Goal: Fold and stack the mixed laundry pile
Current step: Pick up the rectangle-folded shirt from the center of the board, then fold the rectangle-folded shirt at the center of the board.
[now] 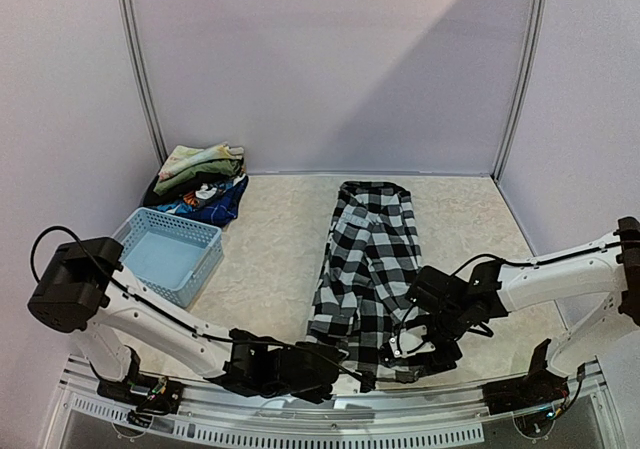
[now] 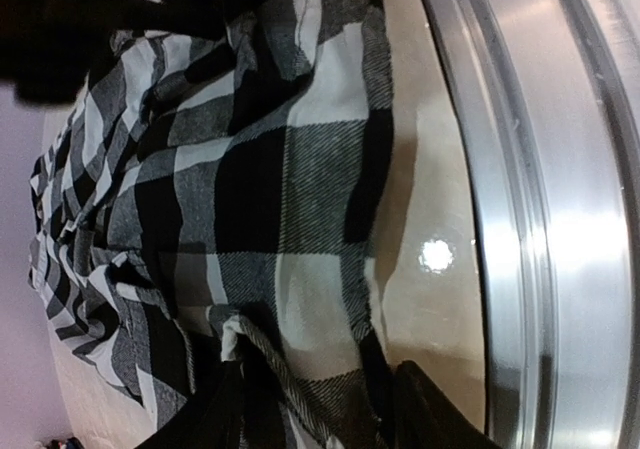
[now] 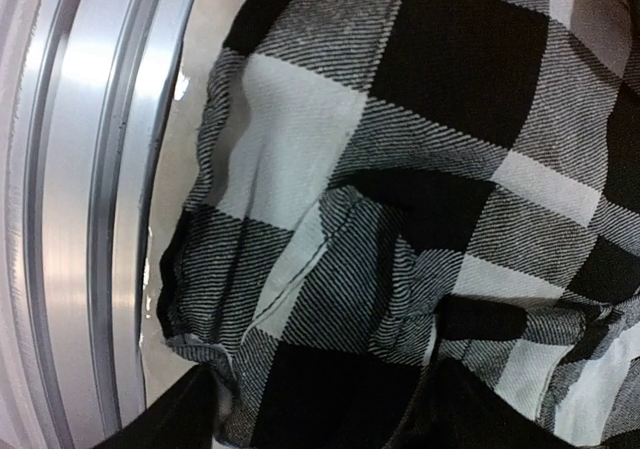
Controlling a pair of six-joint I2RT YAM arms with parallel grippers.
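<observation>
Pale lilac walls close in a beige speckled table (image 1: 270, 239), and down its middle lies the black-and-white checked long-sleeved shirt (image 1: 368, 259), folded into a long narrow strip that runs from the far wall side towards my bases. Its near end sits just beside the ribbed metal rail (image 1: 330, 409) at the table's front edge.

My left gripper (image 1: 340, 364) is down at the near left corner of that strip. From the wrist, its fingers (image 2: 225, 409) stand apart with a rolled hem of the checked cloth passing loosely between them, not pinched.

My right gripper (image 1: 405, 347) is at the near right corner. Its fingers (image 3: 180, 414) are also spread wide over bunched fabric, the jaws not closed on anything.

Off in the far left corner the rest of the laundry is stacked: a pale yellow-green floral cloth (image 1: 195, 156) on top, an olive-green piece (image 1: 205, 175) under it and a dark blue printed piece (image 1: 215, 202) at the bottom. Just in front of that stack sits a light blue perforated plastic basket (image 1: 170, 254).
</observation>
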